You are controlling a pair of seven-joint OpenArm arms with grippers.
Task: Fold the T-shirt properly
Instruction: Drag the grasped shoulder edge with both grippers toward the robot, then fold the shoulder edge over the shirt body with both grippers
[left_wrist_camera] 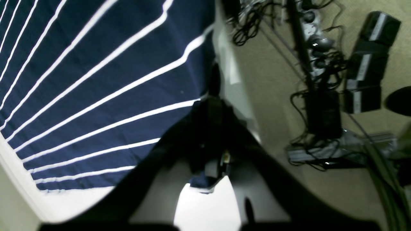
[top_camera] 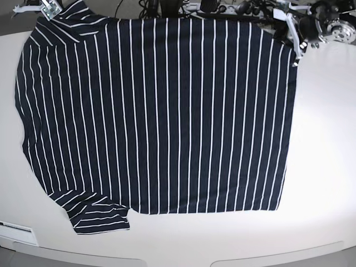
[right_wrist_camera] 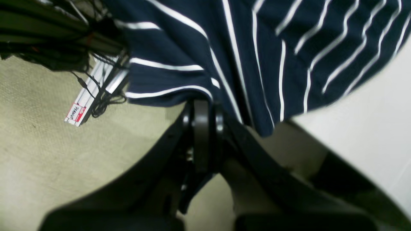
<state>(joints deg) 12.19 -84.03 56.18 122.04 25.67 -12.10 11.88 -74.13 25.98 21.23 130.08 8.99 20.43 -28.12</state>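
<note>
The T-shirt (top_camera: 161,117), dark navy with thin white stripes, lies with its near part on the white table (top_camera: 325,167), its far edge held up by both grippers. One sleeve (top_camera: 100,217) is at the near left. My left gripper (top_camera: 296,53) is at the shirt's far right corner. In the left wrist view it (left_wrist_camera: 212,93) is shut at the cloth's edge (left_wrist_camera: 96,96), with a scrap of navy between the jaws. My right gripper (top_camera: 49,10) is at the far left sleeve. In the right wrist view it (right_wrist_camera: 202,104) is shut, and the sleeve's hem (right_wrist_camera: 167,93) drapes over its tip.
Beyond the table's far edge the beige floor holds tangled cables and power strips (left_wrist_camera: 318,48) and dark boxes (left_wrist_camera: 369,64). More cables and a labelled rail (right_wrist_camera: 90,96) lie below the right gripper. A white label (top_camera: 16,228) sits at the near left table edge.
</note>
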